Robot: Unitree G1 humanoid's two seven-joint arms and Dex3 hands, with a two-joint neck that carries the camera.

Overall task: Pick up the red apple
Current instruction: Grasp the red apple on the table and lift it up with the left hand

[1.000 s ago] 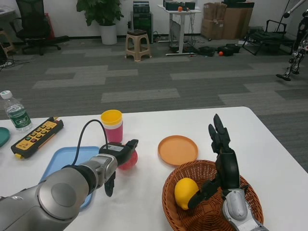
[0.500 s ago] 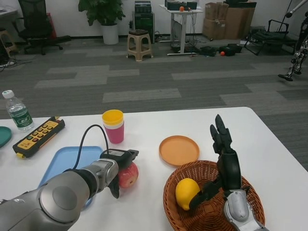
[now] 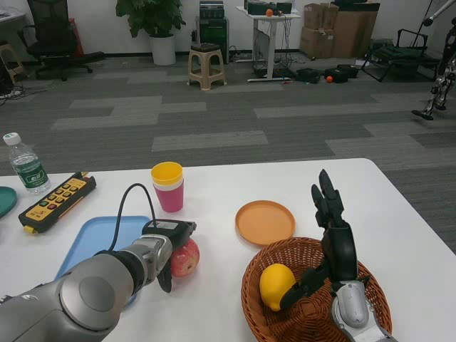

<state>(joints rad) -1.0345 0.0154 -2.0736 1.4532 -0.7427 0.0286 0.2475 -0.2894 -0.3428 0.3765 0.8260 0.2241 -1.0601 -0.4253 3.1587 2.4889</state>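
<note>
Left hand (image 3: pixel 169 242) still grips the round red apple (image 3: pixel 186 258), now nearer the flat blue plastic tray (image 3: pixel 92 242), lower left; right hand (image 3: pixel 329 228), fingers spread and holding nothing, stays over the woven brown basket (image 3: pixel 285 253) at lower right.

No legible text. Bottle (image 3: pixel 23 164) label and remote (image 3: pixel 57 201) buttons carry markings too small to read.

The white surface (image 3: pixel 214 299) carries the following items. At the far left: a water bottle (image 3: pixel 23 165), upright, a green dish (image 3: pixel 4 200) cut by the frame edge, and a yellow-and-black remote (image 3: pixel 57 202) lying flat. A blue tray (image 3: pixel 100 242) lies left of centre. Behind it stands a pink cup (image 3: pixel 169 186) with a yellow top. An orange plate (image 3: pixel 266 221) lies near centre. A wicker basket (image 3: pixel 313 313) sits at front right, just beside the plate.
</note>
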